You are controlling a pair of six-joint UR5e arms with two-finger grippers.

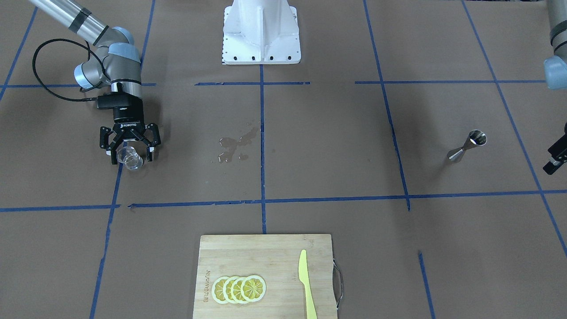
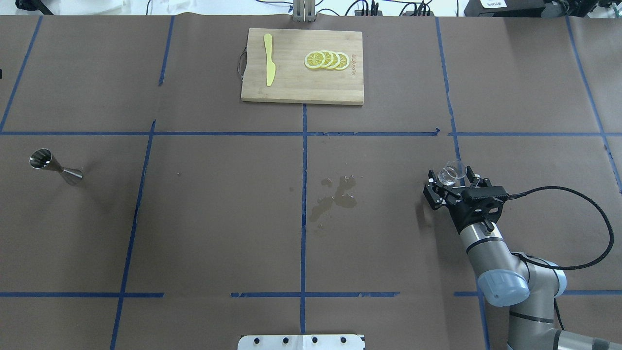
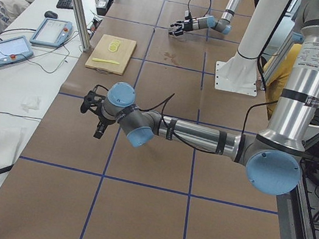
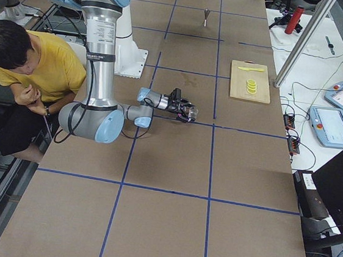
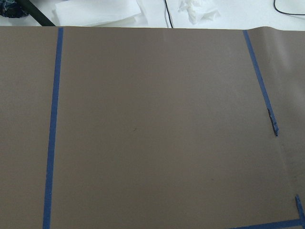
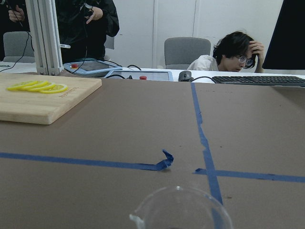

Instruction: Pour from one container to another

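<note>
The small clear glass cup (image 1: 130,158) stands on the brown table, and its rim (image 6: 181,207) fills the bottom of the right wrist view. My right gripper (image 1: 130,153) is low around it and open, one finger on each side with a gap to the glass. Across the table the steel jigger (image 1: 467,145) stands upright, also seen as the jigger (image 2: 56,165) in the overhead view. My left gripper (image 1: 556,161) hangs near the jigger and is cut off by the frame edge. It is open. Its wrist camera sees taped paper and a white surface beyond it.
A wet spill (image 1: 234,148) marks the table's middle. On the operators' side a wooden cutting board (image 1: 266,261) carries several lemon slices (image 1: 239,289) and a yellow knife (image 1: 306,283). The white robot base (image 1: 261,31) stands at the table's robot side.
</note>
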